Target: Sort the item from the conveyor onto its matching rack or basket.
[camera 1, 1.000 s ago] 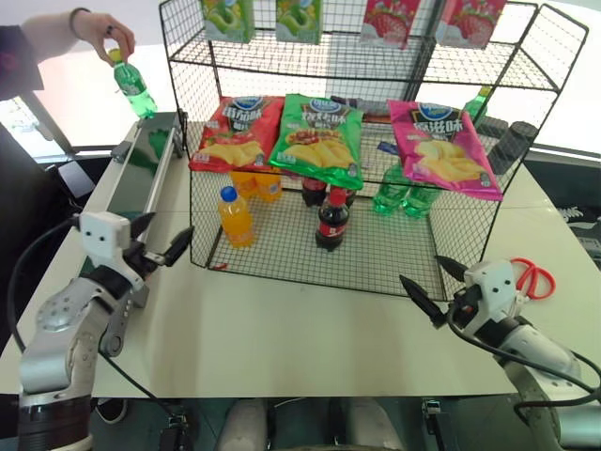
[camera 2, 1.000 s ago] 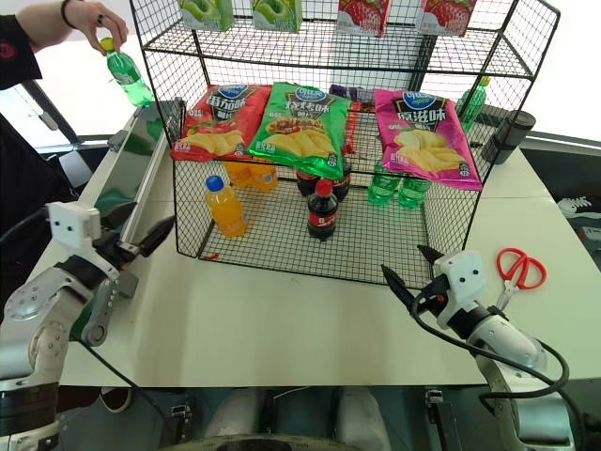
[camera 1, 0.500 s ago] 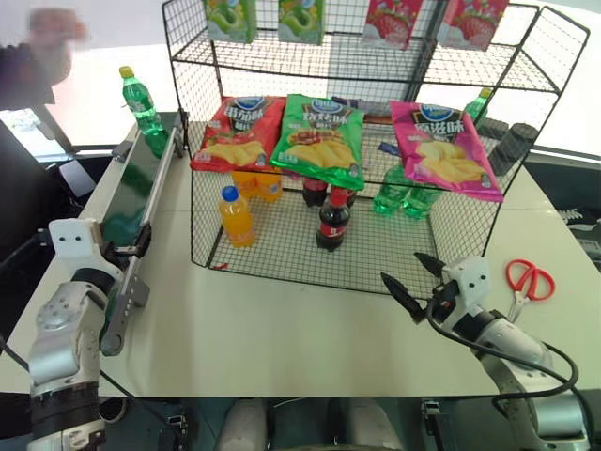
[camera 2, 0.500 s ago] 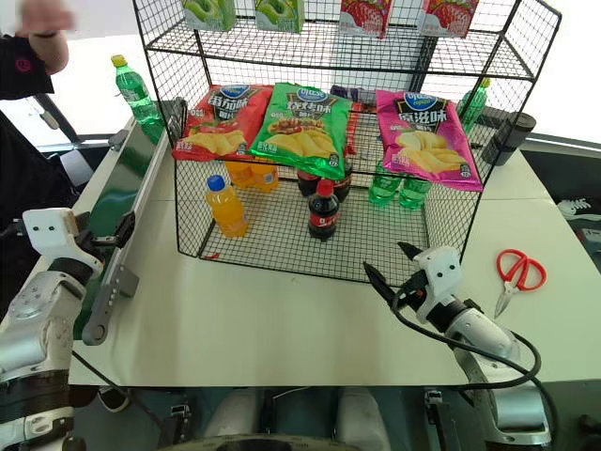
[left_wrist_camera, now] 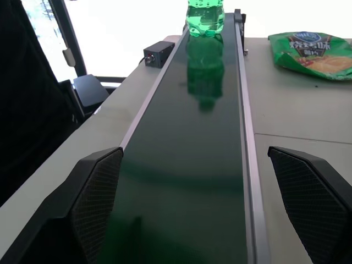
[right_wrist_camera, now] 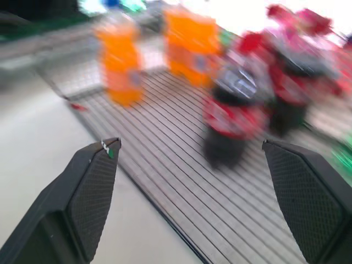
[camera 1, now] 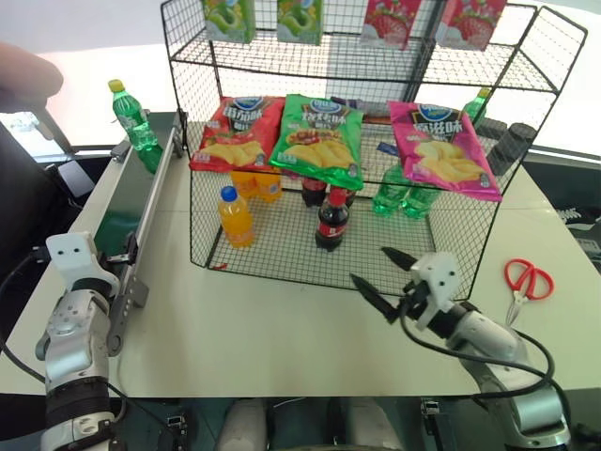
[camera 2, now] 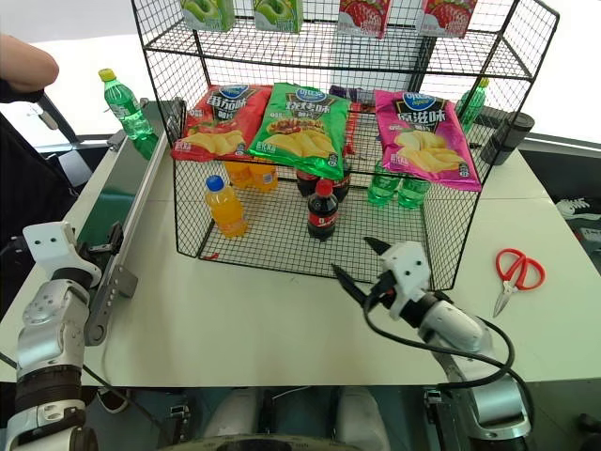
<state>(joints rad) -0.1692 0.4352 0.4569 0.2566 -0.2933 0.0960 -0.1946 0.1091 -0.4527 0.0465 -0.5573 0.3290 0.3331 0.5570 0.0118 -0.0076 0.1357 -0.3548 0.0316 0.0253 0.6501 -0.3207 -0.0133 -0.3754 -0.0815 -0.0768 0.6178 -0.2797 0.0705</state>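
Your left gripper point(left_wrist_camera: 195, 212) sits at the near end of the conveyor point(camera 1: 127, 202), fingers spread wide, nothing between them; in the left wrist view the two black fingers point(left_wrist_camera: 93, 201) straddle the dark green belt, one at each grey rail. Your right gripper point(camera 1: 385, 274) hangs over the white table point(camera 1: 244, 334) just in front of the rack point(camera 1: 376, 141), also spread and empty, its fingertips aimed at the rack's lowest tier. Red scissors point(camera 1: 526, 279) lie on the table to the right of that arm. Next out, the rack's lowest tier: an orange bottle point(camera 1: 234, 216) with a blue cap stands near the front left, a cola bottle point(camera 1: 331, 221) with a red cap near the middle, more orange, cola and green bottles behind them. One tier up, three chip bags lean side by side: red point(camera 1: 235, 132), green point(camera 1: 319, 139), pink point(camera 1: 441, 148). Small boxes stand along the top shelf. Farthest on the left, the green bottle point(camera 1: 134, 117) with the yellow cap stands upright on the far end of the belt, well apart from your left gripper, beside the rack's left wall; the left wrist view shows its base point(left_wrist_camera: 206, 16) and its reflection on the belt. A person's forearm point(camera 1: 28, 80) is at the upper left, apart from the bottle.
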